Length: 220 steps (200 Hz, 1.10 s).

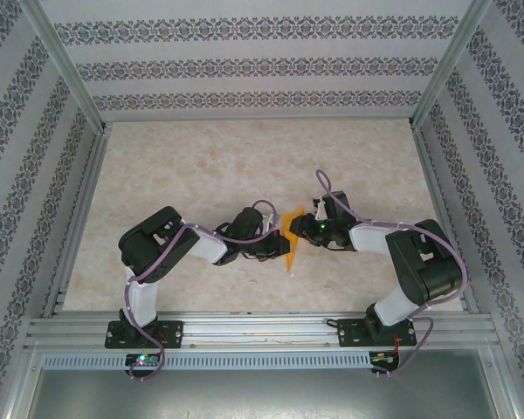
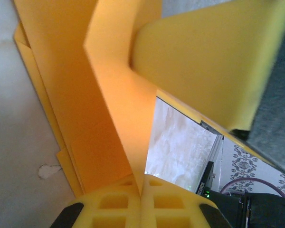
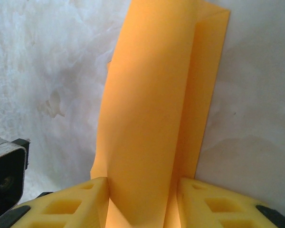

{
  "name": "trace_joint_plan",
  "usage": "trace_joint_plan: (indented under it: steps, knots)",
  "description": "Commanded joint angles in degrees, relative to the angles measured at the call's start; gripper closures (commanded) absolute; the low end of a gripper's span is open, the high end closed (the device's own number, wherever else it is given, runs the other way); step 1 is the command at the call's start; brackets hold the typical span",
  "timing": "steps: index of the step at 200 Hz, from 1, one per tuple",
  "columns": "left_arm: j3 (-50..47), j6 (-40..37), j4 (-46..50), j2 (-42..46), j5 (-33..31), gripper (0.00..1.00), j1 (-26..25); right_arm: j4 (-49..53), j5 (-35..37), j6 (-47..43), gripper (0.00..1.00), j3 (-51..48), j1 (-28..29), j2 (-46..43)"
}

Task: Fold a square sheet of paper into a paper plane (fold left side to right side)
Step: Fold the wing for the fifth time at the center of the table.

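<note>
The orange sheet of paper (image 1: 290, 240) is folded into a slim layered wedge, the paper plane shape, at the table's middle with its point toward the near edge. My left gripper (image 1: 275, 246) comes at it from the left. In the left wrist view it (image 2: 142, 183) is shut on a raised flap of the paper (image 2: 76, 95). My right gripper (image 1: 304, 232) meets the paper from the right. In the right wrist view it (image 3: 142, 190) stands open, one of its yellow fingers (image 3: 76, 204) on each side of a bulging fold of the paper (image 3: 147, 95).
The marbled tabletop (image 1: 244, 157) runs back to patterned walls on three sides. An aluminium rail (image 1: 262, 327) crosses the near edge by the arm bases. The right gripper's yellow finger (image 2: 204, 61) looms close in the left wrist view.
</note>
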<state>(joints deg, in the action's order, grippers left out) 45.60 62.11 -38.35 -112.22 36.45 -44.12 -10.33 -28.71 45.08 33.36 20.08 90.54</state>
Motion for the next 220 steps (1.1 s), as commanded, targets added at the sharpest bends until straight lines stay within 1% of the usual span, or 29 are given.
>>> trace_joint_plan:
  steps: [1, 48, 83, 113, 153, 186, 220]
  knots:
    - [-0.9, 1.1, -3.6, -0.7, 0.7, 0.9, 1.0, 2.6, 2.5, -0.3, 0.59, 1.5, 1.1, 1.8]
    - [-2.0, 0.3, -2.6, 1.1, 0.2, 0.8, 1.3, 3.4, 3.4, -0.5, 0.61, 1.7, 1.4, 3.7]
    - [-3.6, -0.3, -2.1, 3.4, -0.1, 0.72, 2.5, 3.4, 3.1, -0.7, 0.61, 2.0, 1.5, 3.8]
    - [-3.4, -1.1, -0.9, 4.3, 0.1, 0.67, 3.5, 3.5, 3.2, -0.8, 0.61, 1.9, 1.5, 3.8]
    - [-0.8, -1.6, 0.2, 2.2, 1.3, 0.65, 4.1, 3.5, 3.2, -0.6, 0.61, 1.9, 1.5, 3.9]
    - [1.9, -2.6, 1.8, -0.1, 2.1, 0.65, 4.3, 3.5, 3.3, -0.6, 0.61, 2.0, 1.5, 3.9]
    - [3.6, -4.2, 5.5, -0.7, 1.4, 0.68, 4.6, 3.6, 3.4, -0.8, 0.61, 2.1, 1.5, 3.9]
